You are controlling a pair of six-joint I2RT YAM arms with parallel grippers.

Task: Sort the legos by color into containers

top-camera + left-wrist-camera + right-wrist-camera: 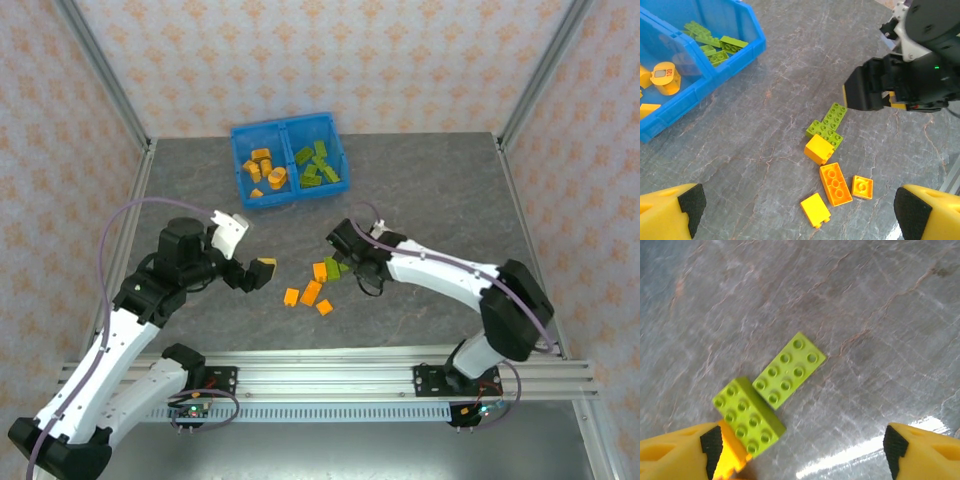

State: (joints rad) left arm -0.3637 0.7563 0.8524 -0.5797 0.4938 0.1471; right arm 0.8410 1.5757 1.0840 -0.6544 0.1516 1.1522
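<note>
Stretching across the whole cell, a grey, stone-veined tabletop (pixel 430 190) carries everything. It is closed in on three sides by peach floral-patterned walls (pixel 330 60) and aluminium posts (pixel 108 75), with a slotted aluminium rail (pixel 330 365) along the near edge. The blue bin (pixel 300 194) sits toward the far middle. Orange legos (pixel 265 168) lie in its left compartment and green legos (pixel 318 165) in its right.

More bricks lie loose on the bare surface at mid-table. There are four loose orange bricks (pixel 835 184) in a cluster, and just beyond them a green pair (pixel 788 370) lying against each other. The right gripper (pixel 802 447) hangs low over that pair, fingers spread wide with nothing between them. The left gripper (pixel 799 212) hovers to the left of the cluster, equally wide and empty.
</note>
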